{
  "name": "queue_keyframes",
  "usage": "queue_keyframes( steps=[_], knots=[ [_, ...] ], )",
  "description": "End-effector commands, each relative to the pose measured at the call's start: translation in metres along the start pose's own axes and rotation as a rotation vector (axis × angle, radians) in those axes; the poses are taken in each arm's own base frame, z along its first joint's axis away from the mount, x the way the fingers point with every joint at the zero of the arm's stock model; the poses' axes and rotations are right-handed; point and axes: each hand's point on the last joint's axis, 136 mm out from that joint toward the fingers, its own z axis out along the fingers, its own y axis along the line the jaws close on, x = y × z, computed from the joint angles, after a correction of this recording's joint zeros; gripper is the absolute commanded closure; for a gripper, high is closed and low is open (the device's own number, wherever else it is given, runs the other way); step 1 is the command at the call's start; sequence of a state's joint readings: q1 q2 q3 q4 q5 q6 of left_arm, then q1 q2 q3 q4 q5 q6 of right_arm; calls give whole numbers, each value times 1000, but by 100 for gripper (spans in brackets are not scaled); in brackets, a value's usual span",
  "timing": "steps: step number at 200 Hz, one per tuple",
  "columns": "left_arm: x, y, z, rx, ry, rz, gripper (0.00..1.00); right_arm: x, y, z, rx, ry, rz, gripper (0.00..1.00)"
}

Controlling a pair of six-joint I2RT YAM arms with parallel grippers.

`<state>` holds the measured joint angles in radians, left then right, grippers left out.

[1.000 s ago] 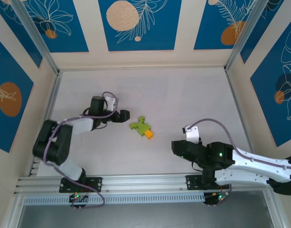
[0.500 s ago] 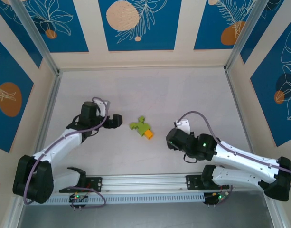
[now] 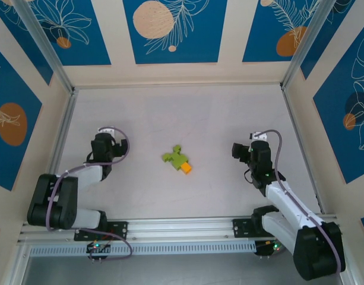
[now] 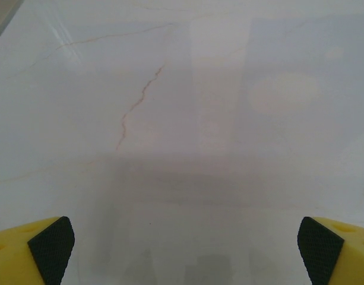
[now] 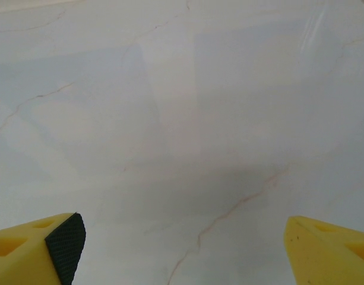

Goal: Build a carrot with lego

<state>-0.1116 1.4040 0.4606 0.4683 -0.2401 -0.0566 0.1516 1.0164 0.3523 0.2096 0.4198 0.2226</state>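
The carrot (image 3: 178, 159) lies flat in the middle of the white table, an orange block (image 3: 186, 168) at its near-right end and lime-green lego bricks (image 3: 174, 157) spreading to the far left. My left gripper (image 3: 103, 144) sits well to its left, low over the table. In the left wrist view, that gripper (image 4: 184, 249) is open, with bare marble between its yellow fingers (image 4: 27, 255). My right gripper (image 3: 243, 151) sits well to the right of the carrot. Seen from the right wrist, the gripper (image 5: 182, 249) is also open, holding nothing.
Pale walls with blue patterned panels (image 3: 174, 29) close the table on three sides. Metal frame posts (image 3: 62, 127) run along the left and right edges. An aluminium rail (image 3: 182, 228) carrying both arm bases crosses the near edge.
Both arms have swung away from the carrot, the left one back to the left and the right one out to the right. The carrot has stayed in place.
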Motion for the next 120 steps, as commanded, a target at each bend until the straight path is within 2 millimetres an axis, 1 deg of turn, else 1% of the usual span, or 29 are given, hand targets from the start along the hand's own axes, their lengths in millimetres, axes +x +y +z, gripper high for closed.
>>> queue_keyframes(
  steps=[1, 12, 22, 27, 29, 36, 44, 49, 70, 81, 91, 105, 120],
  knots=[
    [-29, -4, 6, 73, -87, 14, 1, -23, 18, 25, -84, -91, -53, 12],
    [-29, -13, 11, 142, -70, 31, 1, -19, 22, 36, -100, -64, -62, 12],
    [-29, -19, 13, 175, -70, 53, 1, -24, 28, 41, -127, -79, -84, 13],
    [-27, -20, 13, 179, -97, 58, 1, -27, 28, 45, -122, -91, -89, 12],
    [-23, -20, 14, 178, -101, 58, 1, -27, 28, 46, -120, -90, -90, 12],
    [-24, -16, 15, 174, -148, 40, 1, -31, 26, 50, -109, -98, -92, 12],
    [-21, -15, 14, 192, -124, 29, 1, -33, 25, 54, -106, -98, -93, 12],
    [-23, -16, 14, 190, -139, 31, 1, -33, 24, 56, -101, -93, -96, 13],
    [-21, -17, 13, 190, -131, 36, 1, -36, 25, 55, -104, -119, -116, 13],
    [-17, -25, 11, 226, -159, 63, 1, -38, 24, 53, -105, -144, -123, 13],
    [-16, -26, 9, 220, -200, 67, 1, -40, 24, 52, -114, -167, -128, 13],
    [-16, -24, 10, 203, -185, 66, 1, -35, 19, 59, -114, -176, -122, 13],
    [-16, -24, 11, 198, -181, 68, 1, -32, 23, 66, -141, -146, -129, 13]
  ],
)
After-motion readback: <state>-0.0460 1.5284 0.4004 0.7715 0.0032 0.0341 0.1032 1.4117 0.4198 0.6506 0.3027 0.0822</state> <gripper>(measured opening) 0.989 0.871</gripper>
